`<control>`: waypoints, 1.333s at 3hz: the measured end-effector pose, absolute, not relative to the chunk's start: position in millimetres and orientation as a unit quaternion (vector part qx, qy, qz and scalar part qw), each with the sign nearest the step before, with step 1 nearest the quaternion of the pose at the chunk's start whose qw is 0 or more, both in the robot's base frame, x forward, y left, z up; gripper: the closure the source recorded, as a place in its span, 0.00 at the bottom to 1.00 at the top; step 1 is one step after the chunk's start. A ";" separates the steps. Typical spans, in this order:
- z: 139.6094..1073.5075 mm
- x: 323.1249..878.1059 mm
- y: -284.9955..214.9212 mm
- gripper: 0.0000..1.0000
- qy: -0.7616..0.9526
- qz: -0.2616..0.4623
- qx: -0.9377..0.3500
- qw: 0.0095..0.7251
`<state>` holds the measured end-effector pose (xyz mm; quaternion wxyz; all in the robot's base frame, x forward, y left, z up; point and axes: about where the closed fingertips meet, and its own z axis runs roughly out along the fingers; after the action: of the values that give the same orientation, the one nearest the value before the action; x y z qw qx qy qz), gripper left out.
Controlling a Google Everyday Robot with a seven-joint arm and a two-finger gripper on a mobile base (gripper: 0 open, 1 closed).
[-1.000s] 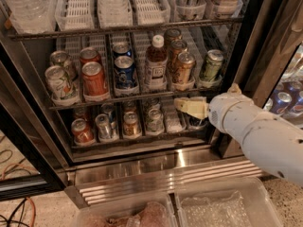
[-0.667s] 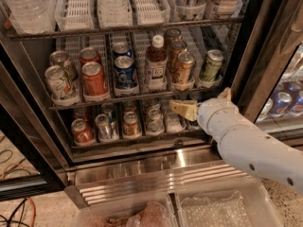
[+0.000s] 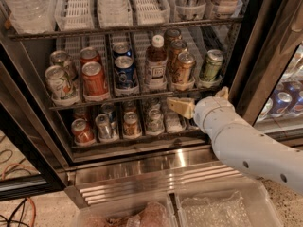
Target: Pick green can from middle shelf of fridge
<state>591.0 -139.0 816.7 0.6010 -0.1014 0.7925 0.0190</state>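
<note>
While the green can (image 3: 211,65) stands upright at the right end of the middle shelf (image 3: 109,100), in its own white lane tray, the hand (image 3: 198,100) hangs lower down and a little to the left of it, apart from it. The hand is at the fridge (image 3: 142,167) opening, in front of the right end of the bottom shelf (image 3: 137,138) and just under the front edge of the middle one. Its two tan fingers (image 3: 181,107) show well apart, one pointing left and one poking up behind the white wrist, so the hand is open and holds nothing. Just left of the green can sit brown-gold cans (image 3: 183,68), then a white-capped bottle (image 3: 155,63), a blue can (image 3: 124,73), a red can (image 3: 94,78) and a whitish patterned can (image 3: 59,82). Smaller rows of cans fill the bottom shelf. Clear plastic bins (image 3: 215,207) lie below the steel base panel.
</note>
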 end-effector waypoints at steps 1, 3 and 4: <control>824.3 597.9 -130.4 0.00 0.778 0.013 -0.104 0.619; 834.1 606.1 -133.1 0.00 0.757 -0.032 -0.100 0.644; 834.9 612.8 -137.5 0.00 0.754 -0.040 -0.091 0.649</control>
<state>612.8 -137.5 834.9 0.6489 -0.0913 0.7543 -0.0405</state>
